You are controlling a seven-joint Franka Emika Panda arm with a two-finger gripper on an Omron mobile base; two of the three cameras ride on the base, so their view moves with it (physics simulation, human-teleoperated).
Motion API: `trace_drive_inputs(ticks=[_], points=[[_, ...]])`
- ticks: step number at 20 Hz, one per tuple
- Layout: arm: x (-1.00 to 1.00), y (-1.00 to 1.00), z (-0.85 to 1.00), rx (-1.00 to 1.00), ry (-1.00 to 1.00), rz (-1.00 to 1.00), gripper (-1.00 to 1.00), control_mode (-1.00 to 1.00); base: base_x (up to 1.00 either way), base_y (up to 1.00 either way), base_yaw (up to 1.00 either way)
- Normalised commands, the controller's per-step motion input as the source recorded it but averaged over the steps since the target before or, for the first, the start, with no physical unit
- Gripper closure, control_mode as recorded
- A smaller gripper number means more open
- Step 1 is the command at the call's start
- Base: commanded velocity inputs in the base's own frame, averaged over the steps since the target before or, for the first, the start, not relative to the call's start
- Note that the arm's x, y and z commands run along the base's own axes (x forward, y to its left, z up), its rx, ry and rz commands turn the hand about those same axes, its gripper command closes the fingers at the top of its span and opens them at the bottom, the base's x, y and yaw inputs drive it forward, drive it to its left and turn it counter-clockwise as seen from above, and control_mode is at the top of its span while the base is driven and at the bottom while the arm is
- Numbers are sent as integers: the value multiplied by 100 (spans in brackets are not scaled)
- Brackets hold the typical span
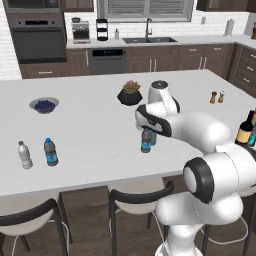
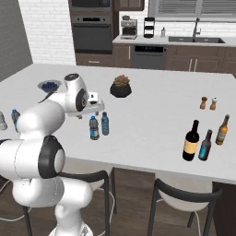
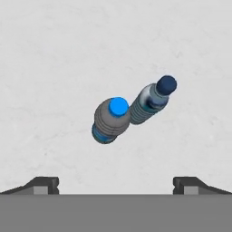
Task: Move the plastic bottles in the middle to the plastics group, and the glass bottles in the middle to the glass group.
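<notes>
Two small plastic bottles stand side by side in the middle of the white island: a dark grey one with a bright blue cap (image 3: 111, 120) (image 2: 94, 127) and a paler one with a dark blue cap (image 3: 152, 102) (image 2: 105, 123). My gripper (image 3: 116, 186) (image 2: 95, 110) hangs open above them, pointing down, with nothing between its fingers. In the left base view the arm partly hides the pair (image 1: 146, 142). The plastics group, a clear bottle (image 1: 25, 155) and a grey bottle (image 1: 50, 152), stands at the left. At the right, the dark wine bottle (image 2: 191, 141) stands beside a teal bottle (image 2: 205, 145) and an amber bottle (image 2: 222, 130).
A plant in a black pot (image 1: 130, 94) sits behind the middle bottles. A bowl of blueberries (image 1: 44, 104) is at the back left. Salt and pepper shakers (image 2: 208, 103) stand at the back right. Stools (image 1: 137, 197) line the island's near edge.
</notes>
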Motion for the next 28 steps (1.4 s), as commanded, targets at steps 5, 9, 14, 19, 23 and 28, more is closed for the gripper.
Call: trace_drive_inputs(ticks=[5, 9, 14, 19, 23, 28], points=[[15, -2, -4, 9, 13, -35, -100, -100, 0, 0, 0], [11, -6, 0, 11, 13, -6, -100, -100, 0, 0, 0], [7, 0, -5, 5, 6, 0, -100, -100, 0, 0, 0], [11, 0, -30, 0, -1, 0, -100, -100, 0, 0, 0], [23, 0, -27, 0, -6, 0, -100, -100, 0, 0, 0], [6, 0, -16, 1, -2, 0, -100, -100, 0, 0, 0]])
